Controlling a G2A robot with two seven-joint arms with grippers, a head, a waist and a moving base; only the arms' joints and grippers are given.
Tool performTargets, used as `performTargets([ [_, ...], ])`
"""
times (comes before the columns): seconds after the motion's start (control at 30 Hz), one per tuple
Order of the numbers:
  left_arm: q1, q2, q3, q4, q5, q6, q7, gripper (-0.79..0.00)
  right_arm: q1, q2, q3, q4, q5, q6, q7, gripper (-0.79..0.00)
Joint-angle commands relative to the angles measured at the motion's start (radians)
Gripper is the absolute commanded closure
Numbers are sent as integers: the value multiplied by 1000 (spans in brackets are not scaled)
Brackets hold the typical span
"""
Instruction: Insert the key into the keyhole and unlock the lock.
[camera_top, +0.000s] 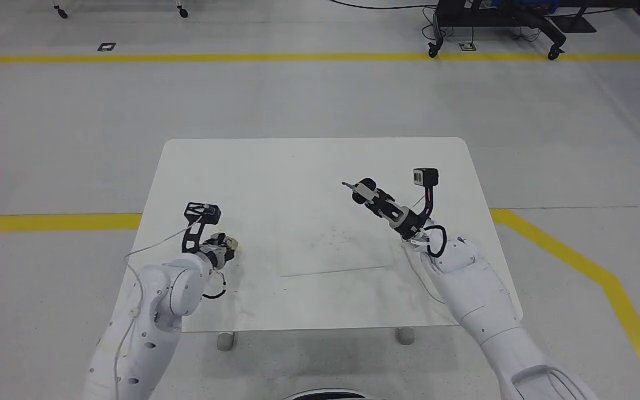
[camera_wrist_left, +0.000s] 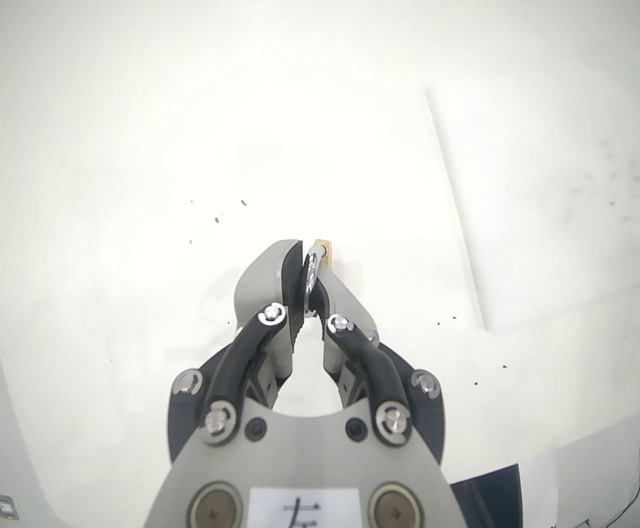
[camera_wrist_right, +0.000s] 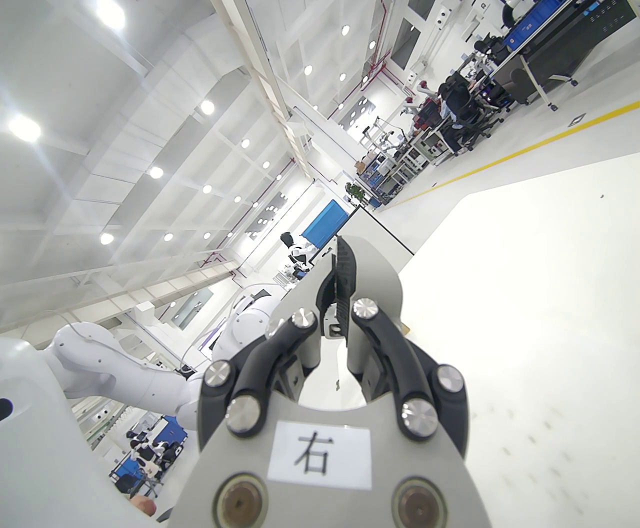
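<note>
gripping the lock (camera_wrist_left: 324, 250), the left gripper (camera_wrist_left: 306, 262) sits clamped on it low over the table's (camera_top: 300, 165) left side. the right gripper (camera_top: 356, 189), pinched on the key (camera_top: 346, 184), hangs above the table's middle. insertion not begun; next, line key with lock.

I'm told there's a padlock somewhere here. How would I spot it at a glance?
Start at the white table and follow the robot's left arm to the left gripper. Pinched between its black pads is the lock: a silvery curved shackle, its small brass body poking out at the tip. Nothing else there is brass; the right gripper holds only a thin key.
</note>
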Motion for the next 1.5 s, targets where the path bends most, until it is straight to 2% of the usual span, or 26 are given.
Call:
performTargets([
  [0.0,4,-1,-10,0,-46,-20,23,0,0,0,0,0,0,0,0,0],
  [0.13,-7,-4,-47,31,-220,-113,90,0,0,0,0,0,0,0,0,0],
  [0.27,-52,-13,-97,136,-542,-229,163,0,0,0,0,0,0,0,0,0],
  [0.4,-124,-21,-95,278,-824,-348,121,0,0,0,0,0,0,0,0,0],
  [0.53,-228,-31,-42,417,-965,-397,46,0,0,0,0,0,0,0,0,0],
  [0.67,-333,-48,31,541,-1038,-414,42,0,0,0,0,0,0,0,0,0],
  [0.8,-421,-70,116,612,-1063,-420,66,0,0,0,0,0,0,0,0,0],
  [1.47,-427,-72,123,615,-1064,-417,63,0,0,0,0,0,0,0,0,0],
])
